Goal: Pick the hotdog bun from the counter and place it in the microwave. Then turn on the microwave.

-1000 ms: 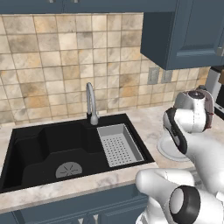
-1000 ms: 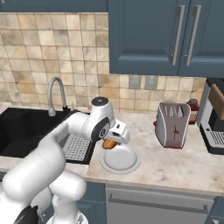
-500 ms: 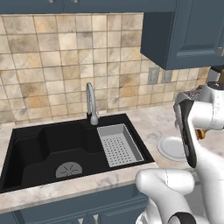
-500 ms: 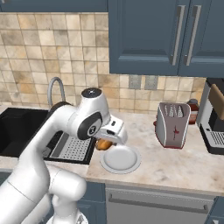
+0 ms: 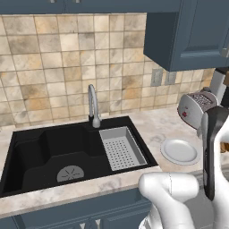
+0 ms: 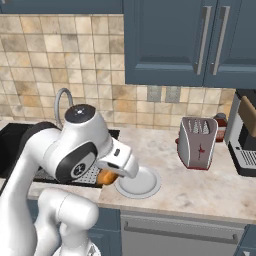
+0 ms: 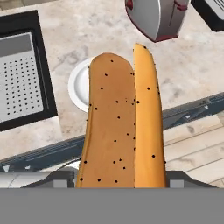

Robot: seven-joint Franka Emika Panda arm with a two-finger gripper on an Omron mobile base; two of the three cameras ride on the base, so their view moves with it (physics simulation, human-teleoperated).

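Observation:
The hotdog bun [image 7: 120, 127], golden-brown, speckled and split lengthwise, runs up the middle of the hand view and hides the fingertips. My gripper [image 6: 111, 175] is shut on it. In the right base view the hotdog bun [image 6: 105, 177] shows as an orange lump under the white hand, held above the counter [image 6: 200, 185] at its front edge, just left of the white plate. In the left base view the forearm [image 5: 214, 147] stands at the right edge. The microwave is out of view.
A white plate [image 6: 140, 182] lies on the counter near its front edge. A silver toaster [image 6: 198, 142] stands behind it, with a coffee machine [image 6: 245, 135] at the far right. To the left are a black sink [image 5: 67, 152], a faucet [image 5: 93, 107] and a grey strainer tray [image 5: 121, 147].
The arm has swung toward the counter's front edge, carrying the bun off from over the plate. In the left base view the hand has moved to the right edge.

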